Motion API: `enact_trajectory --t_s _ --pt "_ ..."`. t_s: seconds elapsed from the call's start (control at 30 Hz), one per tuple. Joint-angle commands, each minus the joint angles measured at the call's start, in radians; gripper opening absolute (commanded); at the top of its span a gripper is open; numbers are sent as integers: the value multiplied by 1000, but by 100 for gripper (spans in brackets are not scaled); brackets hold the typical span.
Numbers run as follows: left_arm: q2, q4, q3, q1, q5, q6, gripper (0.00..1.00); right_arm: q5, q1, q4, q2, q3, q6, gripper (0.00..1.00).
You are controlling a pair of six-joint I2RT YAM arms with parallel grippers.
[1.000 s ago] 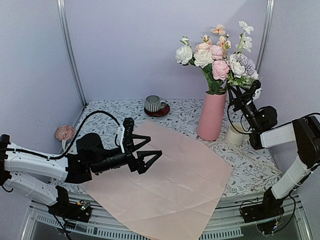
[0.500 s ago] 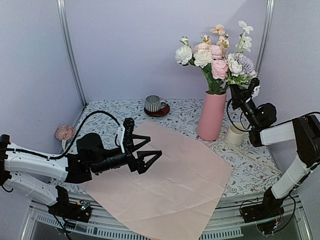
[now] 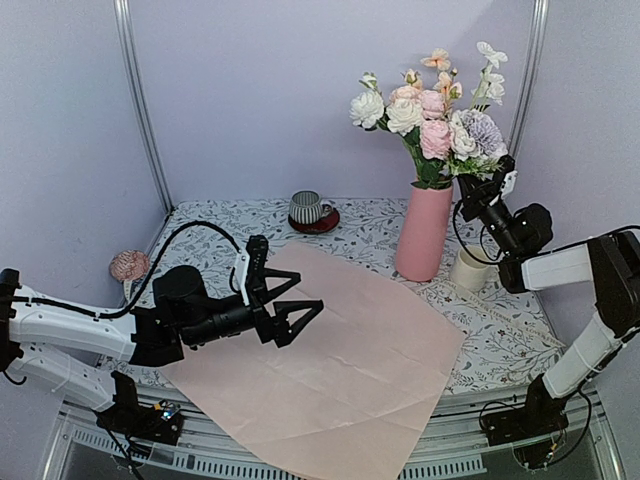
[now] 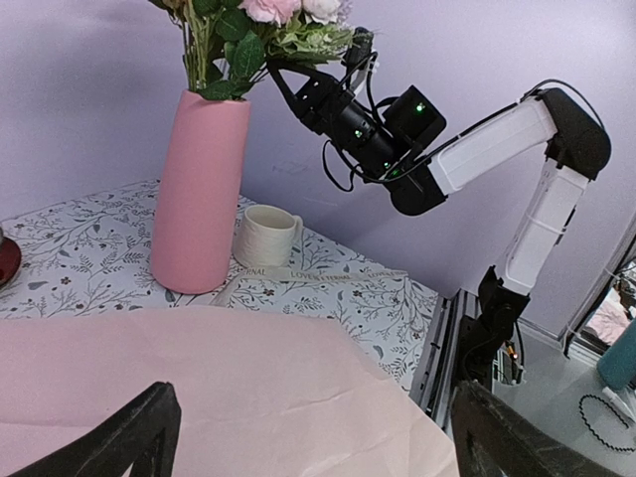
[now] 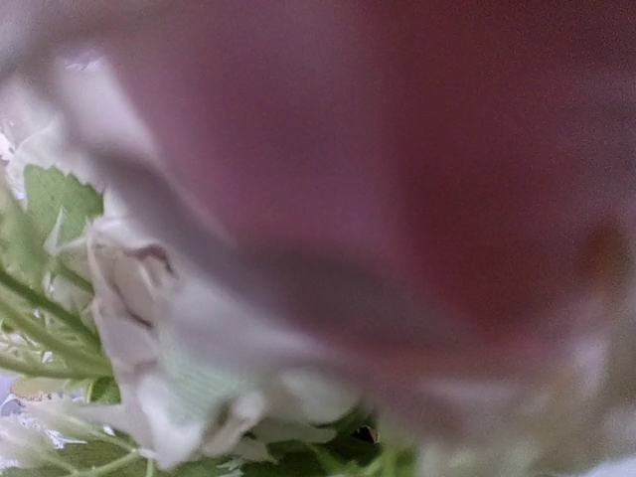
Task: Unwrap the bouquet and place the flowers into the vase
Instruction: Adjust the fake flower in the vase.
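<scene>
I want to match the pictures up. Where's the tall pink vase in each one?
Top camera: vase right of centre, behind the pink paper.
Left wrist: vase at upper left.
Right wrist: not visible, only blurry flowers.
Shared landmark: cream mug beside the vase.

Before you, the large square sheet of pale pink paper [image 3: 340,370] lies spread on the leaf-printed table [image 3: 220,215], filling its front and middle. Behind the sheet's right part stands the tall matte pink vase [image 3: 423,232], with the green-stemmed artificial flowers [image 3: 430,110] in it. The small cream mug [image 3: 468,270] sits just right of the vase. The cream ribbon [image 4: 298,273] lies on the table in front of both. At the back, left of the vase, the striped grey cup on a red saucer [image 3: 305,208] stands behind the sheet. A single pink flower head [image 3: 129,265] is near the table's left edge, well apart from the vase. Your left gripper [image 3: 308,292] hangs over the sheet's left part. Your right gripper [image 3: 482,183] is at the flowers' right side, above the mug.
</scene>
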Motion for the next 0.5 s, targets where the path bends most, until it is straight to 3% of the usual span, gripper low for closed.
enact_trajectory --t_s 0.0,0.47 --pt "0 5 7 15 -2 9 97 -47 -5 -128 -38 -3 -31 1" --pt "-8 4 1 15 11 1 96 -58 -5 -190 30 -33 9 2"
